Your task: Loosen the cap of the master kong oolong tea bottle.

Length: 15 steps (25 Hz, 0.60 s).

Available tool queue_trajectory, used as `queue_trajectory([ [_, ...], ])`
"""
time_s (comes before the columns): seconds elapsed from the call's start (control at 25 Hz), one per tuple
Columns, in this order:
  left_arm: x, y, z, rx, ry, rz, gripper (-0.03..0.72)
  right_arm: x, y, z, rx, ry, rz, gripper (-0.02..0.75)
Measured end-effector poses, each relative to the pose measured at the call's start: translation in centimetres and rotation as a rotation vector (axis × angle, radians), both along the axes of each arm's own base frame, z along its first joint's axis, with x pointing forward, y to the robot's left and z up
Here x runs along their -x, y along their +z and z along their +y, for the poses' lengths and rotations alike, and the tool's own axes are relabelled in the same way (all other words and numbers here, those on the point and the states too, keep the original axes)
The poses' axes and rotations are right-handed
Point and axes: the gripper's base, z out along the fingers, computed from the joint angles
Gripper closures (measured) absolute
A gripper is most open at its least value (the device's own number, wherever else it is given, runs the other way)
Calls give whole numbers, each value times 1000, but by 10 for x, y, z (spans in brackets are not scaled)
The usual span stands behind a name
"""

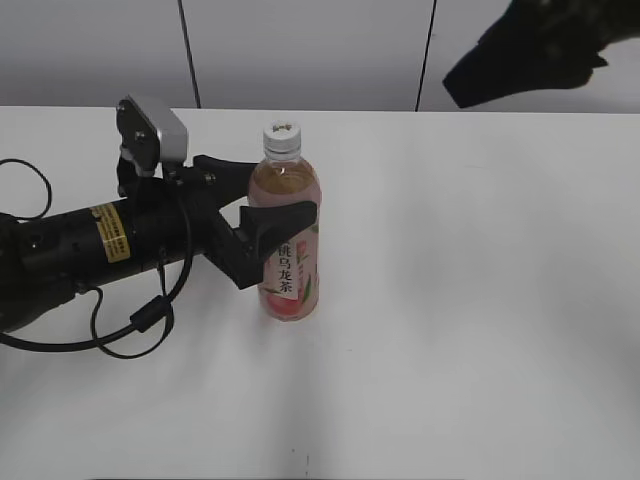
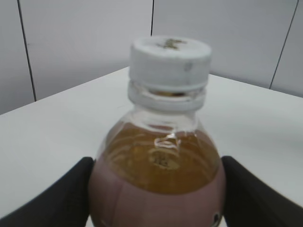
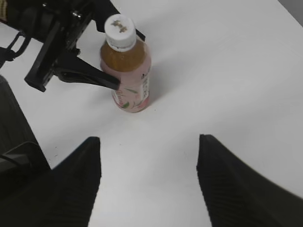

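The master kong oolong tea bottle (image 1: 287,240) is standing upright on the white table (image 1: 480,300), a little left of the middle in the exterior view, with pale amber tea showing above its pink label. The cap (image 1: 282,137) is sitting on the neck, white with small dark print on top. The left gripper (image 1: 268,215) is reaching in from the left and clamping the bottle's body, its 2 black fingers (image 2: 61,198) pressing against opposite sides just below the shoulder, as the left wrist view is showing. The right gripper (image 3: 149,184) is hanging high above the table and well apart from the bottle, its 2 dark fingers spread wide with nothing between them; in the exterior view only a dark shape of that arm (image 1: 530,50) is showing at the upper right.
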Motion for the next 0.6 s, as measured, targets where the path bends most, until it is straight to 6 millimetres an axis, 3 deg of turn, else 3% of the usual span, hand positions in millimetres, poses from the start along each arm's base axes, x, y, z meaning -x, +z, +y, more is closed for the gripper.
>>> queue_trajectory([
  [0.24,0,0,0,0,0,0,213,-22,15,35,58,151,50,319],
  [0.6,0,0,0,1,0,1,213,-67,6,90,78,248,45,332],
])
